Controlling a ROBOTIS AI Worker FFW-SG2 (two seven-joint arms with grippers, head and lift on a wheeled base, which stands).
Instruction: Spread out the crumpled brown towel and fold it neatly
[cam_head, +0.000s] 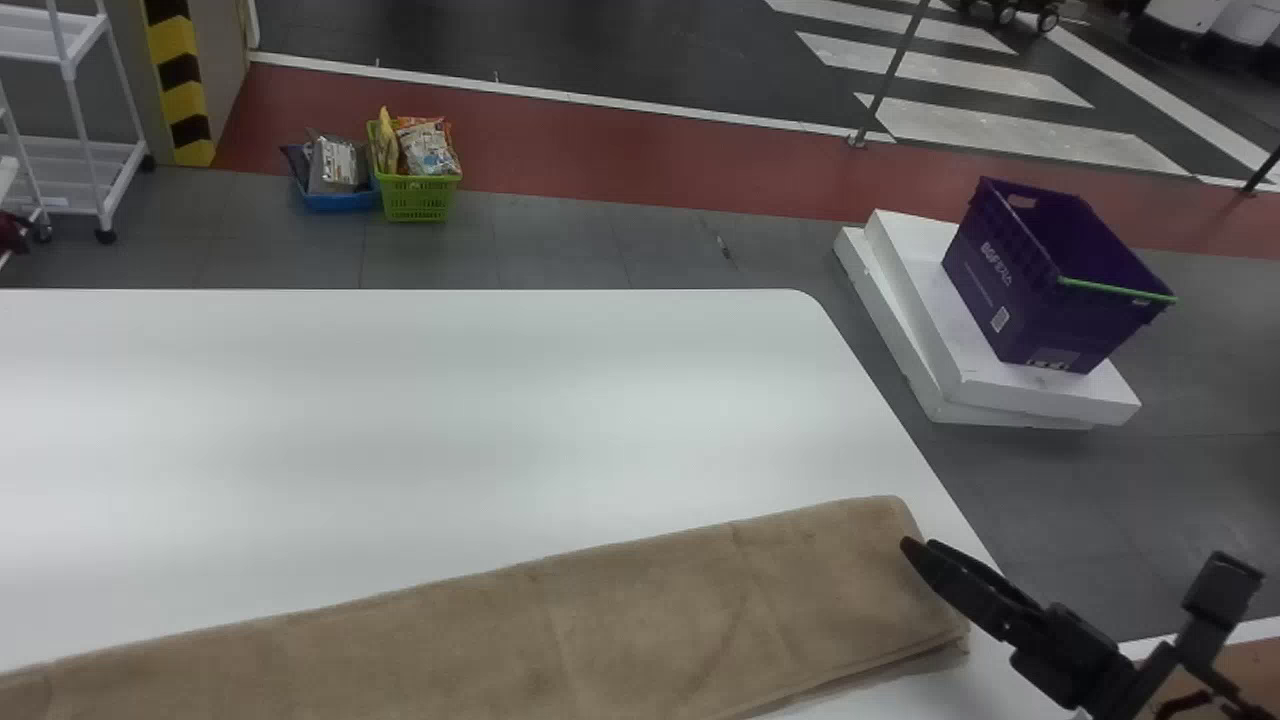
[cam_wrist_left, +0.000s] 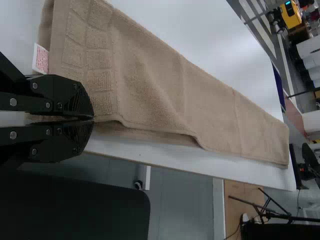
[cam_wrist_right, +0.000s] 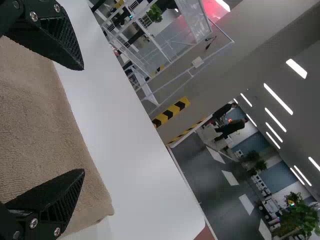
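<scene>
Folding looks to be in hand, spreading done — the long brown terry towel (cam_head: 620, 610) is lying as a layered strip along the near edge of the white table (cam_head: 500, 400). Next move is probably calling for the right gripper (cam_wrist_right: 83, 119) to be closing on the right end, then the strip being doubled end to end. Right fingers are standing wide apart at that end, holding nothing. Left gripper (cam_wrist_left: 93, 119) is pinching the near edge by the other end, fingers pressed together — cloth apparently between. Towel is looking mostly flat, rippling near the pinch, its white label (cam_wrist_left: 40, 59) poking out, layers slightly uneven.
</scene>
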